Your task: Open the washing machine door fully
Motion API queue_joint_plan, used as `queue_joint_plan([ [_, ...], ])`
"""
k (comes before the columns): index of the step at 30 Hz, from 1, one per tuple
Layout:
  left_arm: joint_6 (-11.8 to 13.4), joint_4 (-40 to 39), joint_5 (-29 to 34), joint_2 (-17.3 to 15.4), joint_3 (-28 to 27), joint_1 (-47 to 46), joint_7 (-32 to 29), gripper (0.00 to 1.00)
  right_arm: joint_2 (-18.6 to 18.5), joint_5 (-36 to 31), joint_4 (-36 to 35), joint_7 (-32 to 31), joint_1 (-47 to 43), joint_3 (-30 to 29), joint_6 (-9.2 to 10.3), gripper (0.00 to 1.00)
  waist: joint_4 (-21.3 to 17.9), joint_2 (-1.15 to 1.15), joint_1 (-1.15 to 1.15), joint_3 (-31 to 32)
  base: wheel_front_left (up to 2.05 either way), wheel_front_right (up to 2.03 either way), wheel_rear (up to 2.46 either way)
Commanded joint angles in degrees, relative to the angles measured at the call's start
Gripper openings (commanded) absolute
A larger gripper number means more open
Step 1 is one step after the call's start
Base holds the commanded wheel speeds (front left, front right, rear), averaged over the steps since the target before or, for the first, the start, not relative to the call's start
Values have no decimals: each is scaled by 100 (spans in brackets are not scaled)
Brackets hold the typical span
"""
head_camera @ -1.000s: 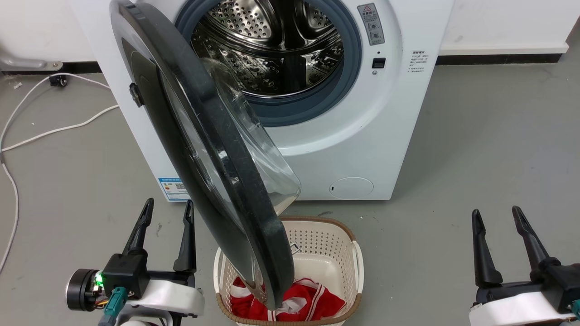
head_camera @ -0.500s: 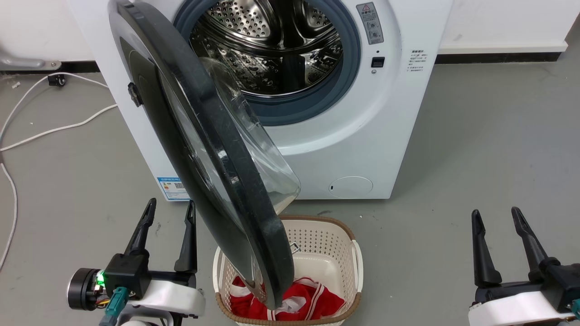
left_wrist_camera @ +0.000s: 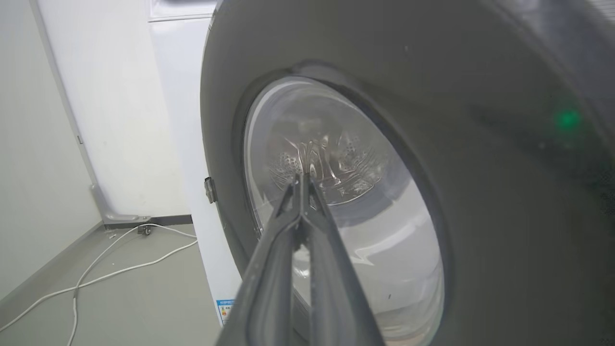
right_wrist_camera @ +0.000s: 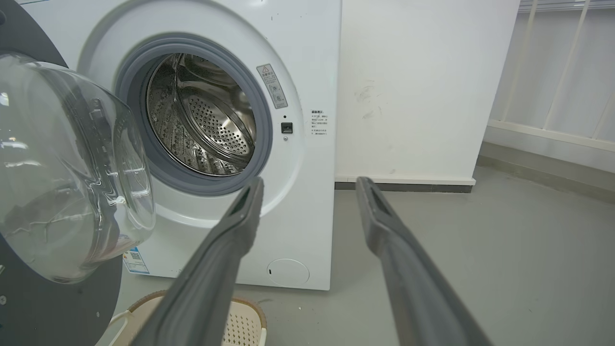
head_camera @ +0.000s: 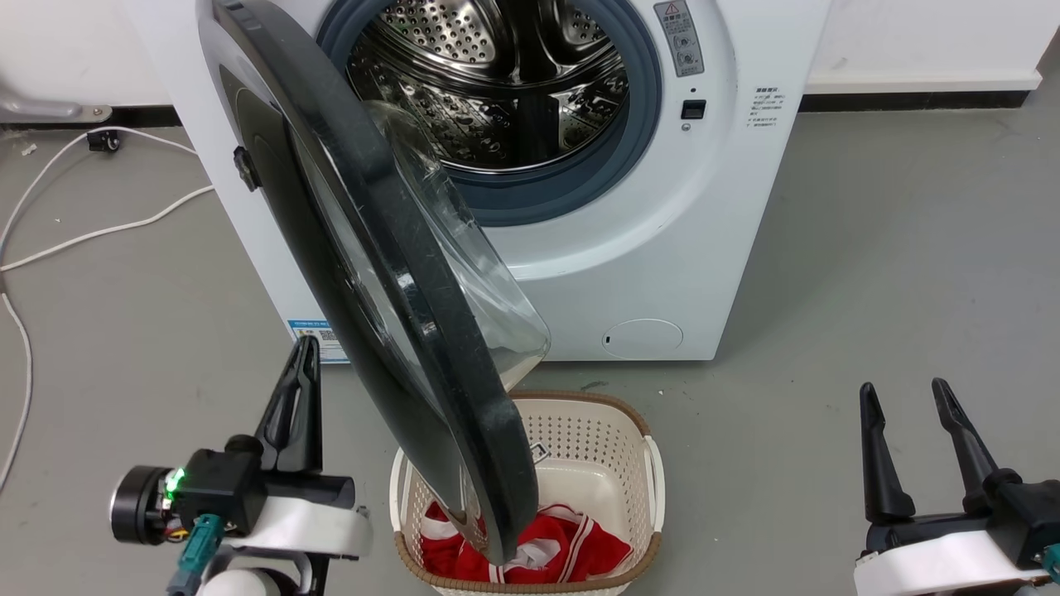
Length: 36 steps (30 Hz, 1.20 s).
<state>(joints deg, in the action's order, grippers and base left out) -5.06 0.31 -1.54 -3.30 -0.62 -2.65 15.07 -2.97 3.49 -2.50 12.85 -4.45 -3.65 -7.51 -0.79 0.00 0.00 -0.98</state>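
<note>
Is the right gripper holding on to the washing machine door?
No: the right gripper stands open above the floor, well apart from the washing machine door.

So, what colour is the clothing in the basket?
The clothing is red with white stripes; head view shows it best.

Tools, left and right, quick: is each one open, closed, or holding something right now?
Left tool: closed, fingers pressed together, holding nothing.
Right tool: open, empty.

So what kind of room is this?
Likely a laundry room, or a mock-up of one: a white front-loading washing machine and a laundry basket holding red clothing on the grey floor.
</note>
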Motion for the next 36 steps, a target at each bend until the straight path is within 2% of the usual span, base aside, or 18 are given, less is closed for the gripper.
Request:
queue_joint_plan([
  [1,-20,-82,1,-22,-11,-66,15,0,18,12,14,29,97,-10,4,100,3,0,0,2,0,0,0],
  [14,49,-1964,82,-7,47,-496,14,0,18,72,162,69,120,-26,4,100,-15,0,0,34,0,0,0],
  [23,-49,-3082,114,-1,591,-614,13,0,18,101,224,76,117,-64,4,100,-55,0,0,62,0,0,0],
  [29,-184,-2965,-134,-29,1548,-268,-58,0,17,126,262,67,90,-74,4,100,-47,0,0,92,0,0,0],
  [36,-227,-2281,-489,-202,2455,209,-555,0,17,158,313,43,49,-73,4,100,-3,0,0,120,0,0,0],
])
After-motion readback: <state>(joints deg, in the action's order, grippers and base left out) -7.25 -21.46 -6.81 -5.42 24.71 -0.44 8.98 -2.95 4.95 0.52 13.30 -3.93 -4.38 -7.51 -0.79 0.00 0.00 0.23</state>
